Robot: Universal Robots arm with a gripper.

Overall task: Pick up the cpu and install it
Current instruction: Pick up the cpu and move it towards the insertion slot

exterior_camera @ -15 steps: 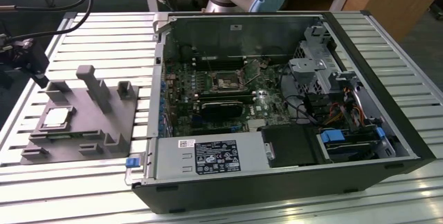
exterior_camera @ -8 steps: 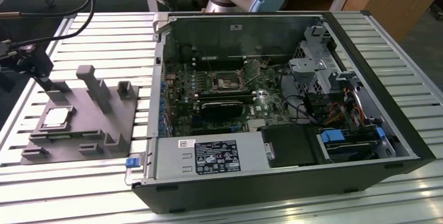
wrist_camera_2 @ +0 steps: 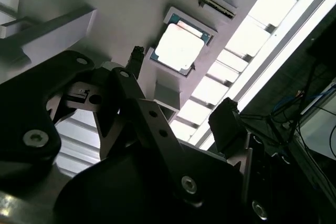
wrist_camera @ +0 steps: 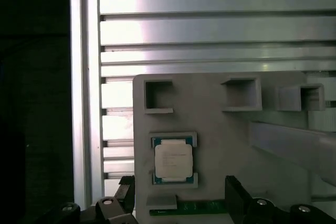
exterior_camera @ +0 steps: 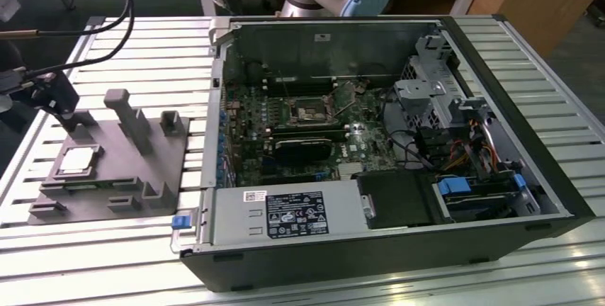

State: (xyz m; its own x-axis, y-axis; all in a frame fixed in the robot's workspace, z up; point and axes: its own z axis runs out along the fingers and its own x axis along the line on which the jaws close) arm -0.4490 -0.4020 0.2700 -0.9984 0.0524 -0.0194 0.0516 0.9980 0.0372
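Poised open above the pick, nothing held.

My black two-fingered gripper (wrist_camera: 180, 190) hangs with its fingers spread and nothing between them, over the grey plastic tray (wrist_camera: 220, 129) with upright blocks. The cpu (wrist_camera: 172, 161), a thin flat square chip with a pale silvery metal top, lies flat in its recess in that tray. It sits centred between my two fingers, a little forward of their tips, with its edges square to them. It seems untouched, though the gap beneath me is hard to judge.

cpu (wrist_camera: 172, 161) | silvery square top, green edge | flat, apparently seated | recess of grey tray (wrist_camera: 220, 129)
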